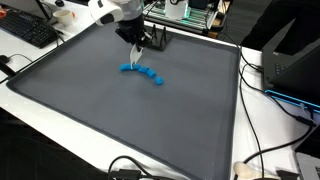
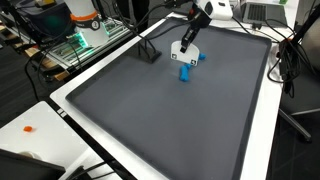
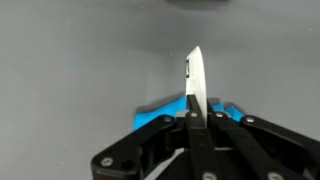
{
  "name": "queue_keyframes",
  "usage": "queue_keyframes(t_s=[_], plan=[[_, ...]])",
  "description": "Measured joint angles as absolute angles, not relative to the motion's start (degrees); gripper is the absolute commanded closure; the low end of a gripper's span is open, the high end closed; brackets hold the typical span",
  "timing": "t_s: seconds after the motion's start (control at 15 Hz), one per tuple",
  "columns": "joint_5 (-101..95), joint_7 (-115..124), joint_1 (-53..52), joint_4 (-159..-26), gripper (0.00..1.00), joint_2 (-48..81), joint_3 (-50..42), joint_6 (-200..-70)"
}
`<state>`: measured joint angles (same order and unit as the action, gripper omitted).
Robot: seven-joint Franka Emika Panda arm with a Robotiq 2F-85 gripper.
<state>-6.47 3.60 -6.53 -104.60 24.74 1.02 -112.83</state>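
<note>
Wrist view: a thin white flat piece [image 3: 196, 75] stands edge-on, pinched between the jaws, which are pressed together on its near end. Its long axis runs straight out from the fingertips toward the dark mat [image 3: 70, 60] below, and a small dark mark shows near its tip. Behind the piece, a row of blue pieces [image 3: 160, 114] crosses the picture, showing to either side of the jaws, so the row lies roughly square to the white piece's flat faces and close under it.

In both exterior views the white flat piece [image 1: 138, 50] [image 2: 185, 53] hangs downward from the jaws of the white arm [image 1: 112, 10], near the far edge of the mat. The blue pieces [image 1: 141, 72] form a short curved line on the mat just below the hanging tip, reaching out to both sides of it. In an exterior view they [image 2: 185, 73] sit almost directly under the piece. Whether the tip touches the mat or a blue piece cannot be told.

The dark mat [image 1: 90, 115] covers most of a white surface [image 1: 275, 140]. A small black stand [image 2: 148, 50] sits at the mat's edge near the arm. A keyboard [image 1: 28, 30] lies at one corner of the surface, cables [image 1: 262, 150] trail along one side, and a small orange thing [image 2: 28, 128] rests on the white border, well apart from the arm.
</note>
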Motion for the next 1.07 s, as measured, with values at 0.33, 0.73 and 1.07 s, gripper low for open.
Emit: queue_keyframes(t_s=[0.33,0.73,1.07], plan=[[-8.19,1.62,-6.53,-103.24,0.99,25.23,0.98,-112.84],[-9.79,0.17,-6.54,-101.71,0.99,26.95,0.98,-112.85],[-11.49,-0.13,-6.58,-100.42,0.99,28.93,0.98,-113.16]])
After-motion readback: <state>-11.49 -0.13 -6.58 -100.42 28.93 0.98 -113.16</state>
